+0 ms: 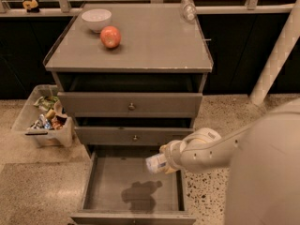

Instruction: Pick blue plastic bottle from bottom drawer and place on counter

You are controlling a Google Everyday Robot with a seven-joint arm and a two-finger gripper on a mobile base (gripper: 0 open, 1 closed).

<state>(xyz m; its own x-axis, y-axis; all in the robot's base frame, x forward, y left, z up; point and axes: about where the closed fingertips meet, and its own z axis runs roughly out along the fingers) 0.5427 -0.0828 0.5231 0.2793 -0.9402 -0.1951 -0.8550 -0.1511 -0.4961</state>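
1. Camera view, low in the frame: the gripper (162,162) reaches in from 3 o'clock at the end of the pale arm (206,151). Its fingers are clamped round the blue plastic bottle (154,163), which lies on its side with the free end pointing to 9 o'clock.
2. The bottle hangs clear above the open bottom drawer (90,184), over its right half, and its shadow (140,193) falls on the drawer floor at 6 o'clock (so it isn't resting on anything).
3. As I read it, the pick is done and the carry up to the counter (154,46) is the step in hand.
4. Same view, up top: on the counter an apple (110,36) sits at 10 o'clock, a white bowl (96,19) at 11 and a clear bottle (188,7) at 1.
5. The next move calls for a rise toward 12 o'clock, past the two drawer fronts and the counter's rim, then a set-down on the bare middle or right.
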